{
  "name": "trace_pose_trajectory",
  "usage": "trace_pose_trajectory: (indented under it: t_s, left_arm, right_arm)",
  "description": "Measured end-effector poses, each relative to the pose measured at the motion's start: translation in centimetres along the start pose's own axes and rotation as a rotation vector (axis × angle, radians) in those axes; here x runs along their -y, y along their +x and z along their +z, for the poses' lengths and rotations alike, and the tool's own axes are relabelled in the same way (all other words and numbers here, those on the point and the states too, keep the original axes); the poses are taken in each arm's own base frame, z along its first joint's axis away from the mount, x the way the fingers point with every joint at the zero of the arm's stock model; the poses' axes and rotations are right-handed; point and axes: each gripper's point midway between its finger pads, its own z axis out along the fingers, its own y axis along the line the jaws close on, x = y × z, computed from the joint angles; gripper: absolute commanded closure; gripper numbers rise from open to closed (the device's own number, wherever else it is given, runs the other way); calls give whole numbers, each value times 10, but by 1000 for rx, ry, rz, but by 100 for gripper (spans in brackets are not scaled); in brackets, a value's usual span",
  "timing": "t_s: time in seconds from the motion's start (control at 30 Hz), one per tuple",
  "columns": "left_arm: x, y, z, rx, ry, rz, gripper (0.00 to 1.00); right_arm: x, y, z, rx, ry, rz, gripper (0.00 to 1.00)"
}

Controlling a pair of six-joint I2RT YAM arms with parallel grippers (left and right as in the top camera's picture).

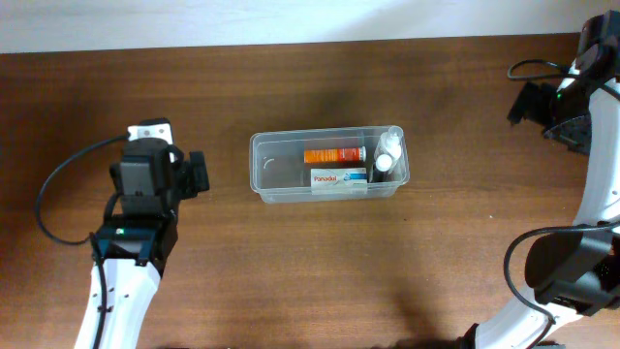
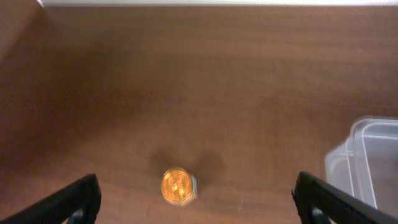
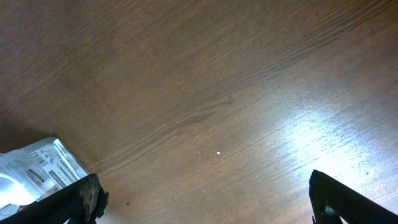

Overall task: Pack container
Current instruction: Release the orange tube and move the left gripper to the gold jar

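Note:
The clear container sits mid-table holding an orange tube, a Panadol box and a small white bottle. My left gripper hovers to its left, open. In the left wrist view a small round orange item lies on the wood between the wide-apart fingers of the left gripper, touching neither. The container's corner shows at the right there. My right gripper is at the far right, open and empty.
In the right wrist view the clear container's end shows beside the right gripper's left finger. The table's far edge meets a white wall. Black cables loop beside the left arm.

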Motion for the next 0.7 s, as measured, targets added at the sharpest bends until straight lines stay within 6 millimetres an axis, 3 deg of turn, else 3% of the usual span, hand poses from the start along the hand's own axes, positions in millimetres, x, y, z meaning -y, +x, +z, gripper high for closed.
trace_pose_trajectory:
  t_s: [0.37,0.7]
  left_arm:
    - [1,4,5,-26,47,-69,1]
    - [-18,54,54,-241,42,-216,1]
  right_arm:
    - [0,0,0,0,0,0,2]
    - [0,0,0,0,0,0,2]
